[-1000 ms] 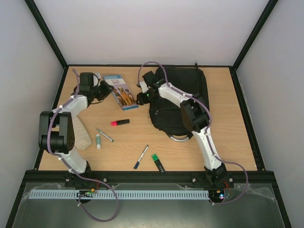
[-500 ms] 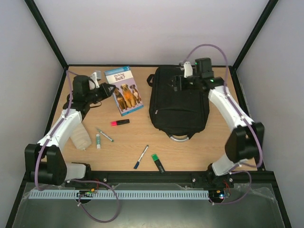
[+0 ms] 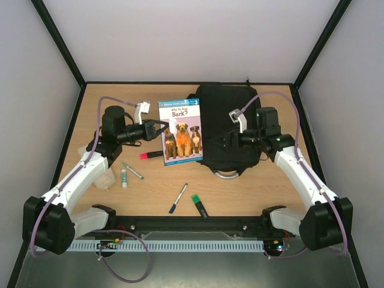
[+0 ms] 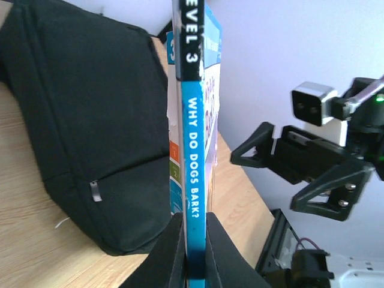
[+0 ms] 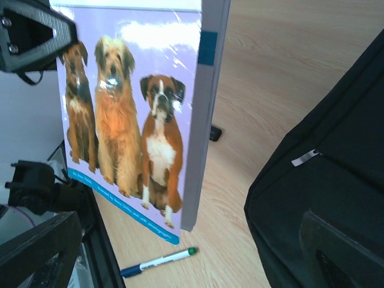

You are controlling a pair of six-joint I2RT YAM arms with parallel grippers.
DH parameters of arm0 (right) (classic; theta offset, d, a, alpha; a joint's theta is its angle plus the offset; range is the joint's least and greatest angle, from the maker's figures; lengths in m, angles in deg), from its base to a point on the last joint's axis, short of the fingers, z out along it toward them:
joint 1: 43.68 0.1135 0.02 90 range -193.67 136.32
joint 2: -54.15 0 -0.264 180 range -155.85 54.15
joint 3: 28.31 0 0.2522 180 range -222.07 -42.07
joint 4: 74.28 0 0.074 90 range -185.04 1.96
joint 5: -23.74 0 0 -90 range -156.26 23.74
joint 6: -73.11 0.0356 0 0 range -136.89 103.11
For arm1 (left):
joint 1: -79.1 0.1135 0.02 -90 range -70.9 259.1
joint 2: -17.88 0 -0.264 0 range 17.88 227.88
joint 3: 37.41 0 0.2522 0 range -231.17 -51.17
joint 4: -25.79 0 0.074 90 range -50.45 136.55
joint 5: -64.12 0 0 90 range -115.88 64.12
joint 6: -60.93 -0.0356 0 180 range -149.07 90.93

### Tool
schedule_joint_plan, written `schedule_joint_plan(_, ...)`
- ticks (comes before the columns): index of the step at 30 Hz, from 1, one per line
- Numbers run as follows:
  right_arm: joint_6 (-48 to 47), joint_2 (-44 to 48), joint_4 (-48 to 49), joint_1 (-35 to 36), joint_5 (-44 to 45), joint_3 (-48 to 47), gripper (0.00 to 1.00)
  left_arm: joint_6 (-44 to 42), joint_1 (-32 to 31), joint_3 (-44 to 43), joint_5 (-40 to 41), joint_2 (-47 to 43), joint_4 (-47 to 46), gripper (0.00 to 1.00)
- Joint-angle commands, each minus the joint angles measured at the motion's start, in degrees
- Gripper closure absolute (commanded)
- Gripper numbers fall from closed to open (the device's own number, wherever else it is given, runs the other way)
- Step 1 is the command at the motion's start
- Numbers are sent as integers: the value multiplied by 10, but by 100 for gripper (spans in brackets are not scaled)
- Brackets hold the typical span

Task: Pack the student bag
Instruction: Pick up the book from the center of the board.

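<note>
A large black soft fabric backpack [image 3: 231,111] lies flat on the far right-of-centre part of the wooden desk [image 3: 150,192]. The left jaws are clamped on the spine of a thin blue-edged picture book with three dogs on its cover [image 3: 181,132], held upright just beside the backpack. The right jaws stand wide apart, empty, above the backpack's near edge

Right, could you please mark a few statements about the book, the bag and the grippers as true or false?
1. The left gripper is shut on the book. True.
2. The book is inside the student bag. False: the left gripper holds it outside the bag.
3. The right gripper is open and holds nothing. True.
4. The green marker lies on the bag. False: it lies on the table, near the arms' bases.
</note>
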Motion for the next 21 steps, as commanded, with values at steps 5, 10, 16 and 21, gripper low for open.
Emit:
schedule_joint_plan(5,33,34,97,-9,-106,60,0,5,-13,-2,-98,-42,-69,98)
schedule_joint_plan(10,22,-15,76,-8,-154,23,0,11,-25,-12,-127,-43,-83,98)
schedule_joint_plan(16,26,-74,55,2,-227,-29,0,17,-41,-28,-148,-33,-98,98)
schedule_joint_plan(21,27,-84,49,27,-237,-48,0,18,-53,-44,-158,-26,-106,98)
